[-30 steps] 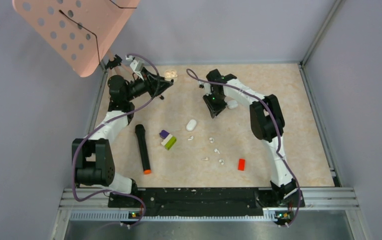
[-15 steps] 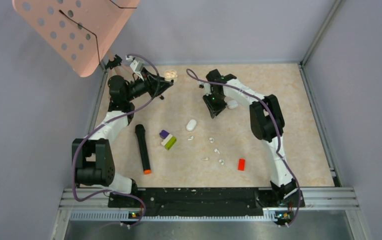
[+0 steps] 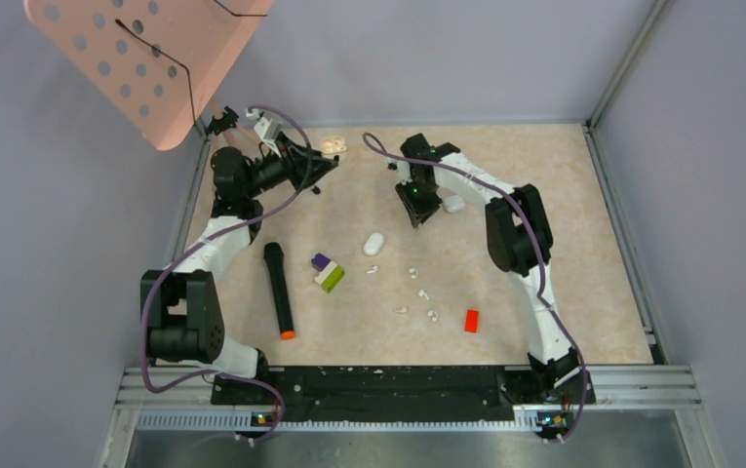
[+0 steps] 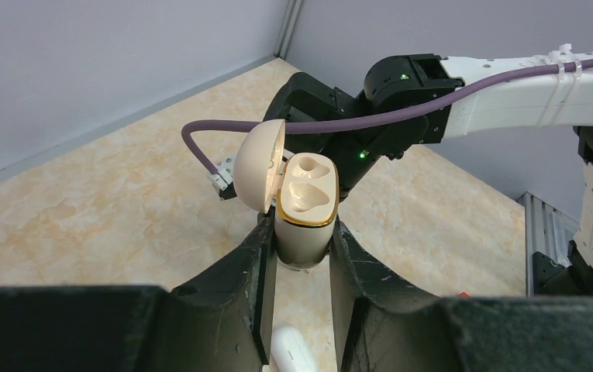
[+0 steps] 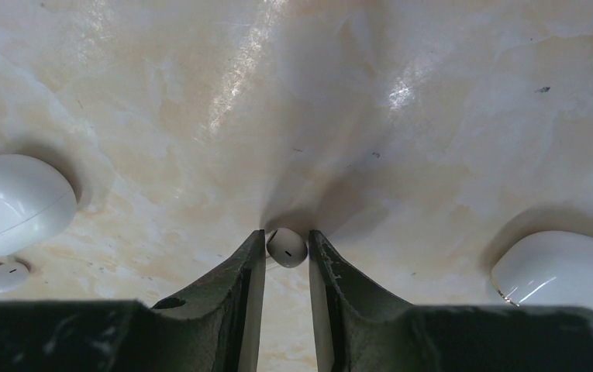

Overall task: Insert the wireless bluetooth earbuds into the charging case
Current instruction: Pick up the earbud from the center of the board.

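Observation:
A beige charging case (image 4: 305, 203) with a gold rim stands upright with its lid open, and both of its wells are empty. My left gripper (image 4: 301, 226) is shut on its lower body; in the top view the case (image 3: 331, 146) is held up at the back left. My right gripper (image 5: 287, 235) is part open around a small white earbud (image 5: 287, 248) just above the tabletop, near the table's middle (image 3: 417, 214). Several more earbuds (image 3: 413, 273) lie scattered on the table toward the front, one (image 5: 1, 273) beside a white case.
White pebble-shaped cases (image 3: 373, 243) (image 3: 454, 204) lie either side of my right gripper. A black microphone (image 3: 278, 290), stacked purple, white and green bricks (image 3: 328, 274) and a red brick (image 3: 471, 320) lie nearer the front. A pink perforated board (image 3: 144, 58) hangs over the back left corner.
The right arm has shifted very slightly to the left with the earbud still between its fingers. The left arm and the case have not moved.

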Controlling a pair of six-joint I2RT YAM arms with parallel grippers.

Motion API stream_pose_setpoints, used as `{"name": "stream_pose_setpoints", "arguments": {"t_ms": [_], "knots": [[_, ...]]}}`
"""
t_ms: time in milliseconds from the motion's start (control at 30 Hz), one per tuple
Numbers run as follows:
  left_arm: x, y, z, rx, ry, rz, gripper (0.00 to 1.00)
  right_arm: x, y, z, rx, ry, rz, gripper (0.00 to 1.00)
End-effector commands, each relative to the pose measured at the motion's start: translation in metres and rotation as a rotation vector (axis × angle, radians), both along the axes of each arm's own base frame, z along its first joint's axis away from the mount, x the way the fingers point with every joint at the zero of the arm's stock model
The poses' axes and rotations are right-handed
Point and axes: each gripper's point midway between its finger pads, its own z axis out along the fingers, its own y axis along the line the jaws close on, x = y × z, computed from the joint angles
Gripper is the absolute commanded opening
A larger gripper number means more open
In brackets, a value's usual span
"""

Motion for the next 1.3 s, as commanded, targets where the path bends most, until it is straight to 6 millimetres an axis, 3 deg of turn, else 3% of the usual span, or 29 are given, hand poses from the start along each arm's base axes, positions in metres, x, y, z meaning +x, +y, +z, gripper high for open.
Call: {"name": "stream_pose_setpoints", "arguments": {"t_ms": [0,200,567,767,900,967,1100,1267], "knots": [[-0.001,0.002,0.011,-0.002,-0.054,0.001,0.00,0.004,0.002,-0.014,-0.031,-0.009,-0.004,0.26],[0.001,0.002,0.010,-0.001,-0.048,-0.001,0.00,0.000,-0.006,-0.008,-0.054,-0.019,-0.010,0.30],[0.004,0.002,0.008,-0.002,-0.046,-0.007,0.00,-0.006,-0.016,-0.013,-0.093,-0.012,-0.007,0.28],[0.003,0.004,0.006,-0.002,-0.041,-0.005,0.00,-0.008,-0.019,-0.013,-0.102,-0.017,0.008,0.17],[0.003,0.003,0.004,-0.007,-0.037,-0.010,0.00,0.002,-0.018,0.004,-0.097,-0.074,0.021,0.00],[0.004,0.003,0.003,-0.010,-0.033,-0.013,0.00,0.013,-0.015,0.025,-0.078,-0.139,0.036,0.00],[0.007,0.002,0.005,-0.014,-0.038,-0.019,0.00,0.045,-0.012,0.090,-0.054,-0.349,0.054,0.00],[0.011,-0.001,0.014,-0.020,-0.061,-0.036,0.00,0.067,0.007,0.203,0.137,-0.698,0.126,0.00]]}}
